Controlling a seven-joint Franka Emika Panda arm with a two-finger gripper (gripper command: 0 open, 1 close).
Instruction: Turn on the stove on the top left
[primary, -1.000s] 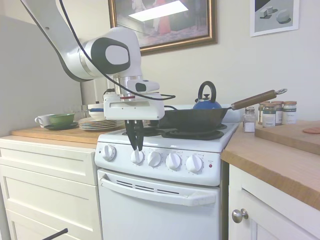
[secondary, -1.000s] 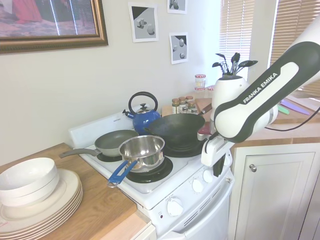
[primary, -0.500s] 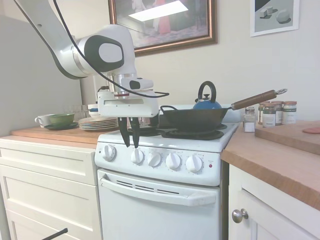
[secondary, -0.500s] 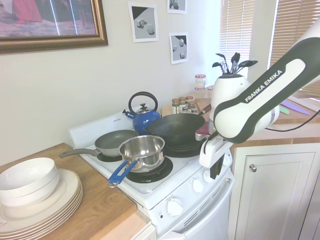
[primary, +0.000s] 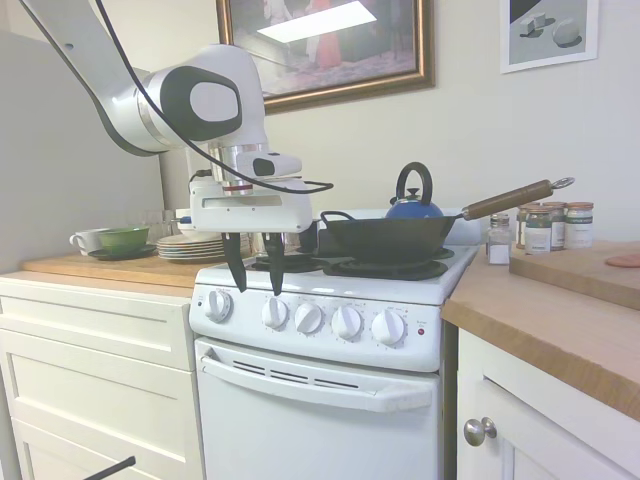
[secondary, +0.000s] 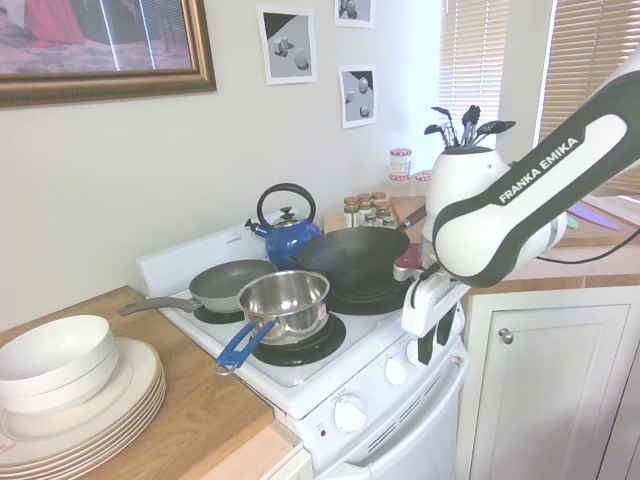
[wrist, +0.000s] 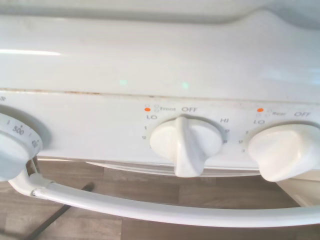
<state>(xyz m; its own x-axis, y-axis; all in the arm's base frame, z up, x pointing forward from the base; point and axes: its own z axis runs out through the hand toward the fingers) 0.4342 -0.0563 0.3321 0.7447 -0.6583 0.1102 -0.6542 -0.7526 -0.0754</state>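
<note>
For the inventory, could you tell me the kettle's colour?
The kettle is blue with a black handle; clearest in the second exterior view.

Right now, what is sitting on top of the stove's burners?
On the stove: a grey frying pan, a steel saucepan with a blue handle, a black wok and a blue kettle. The pans cover most of each coil, so any glow stays hidden.

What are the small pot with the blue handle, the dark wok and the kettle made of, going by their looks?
Pot: likely stainless steel; its wall mirrors the room. Wok: probably cast iron or carbon steel, matte black, with what looks like a wooden handle. Kettle: seemingly enamelled metal, glossy blue with a black handle.
</note>
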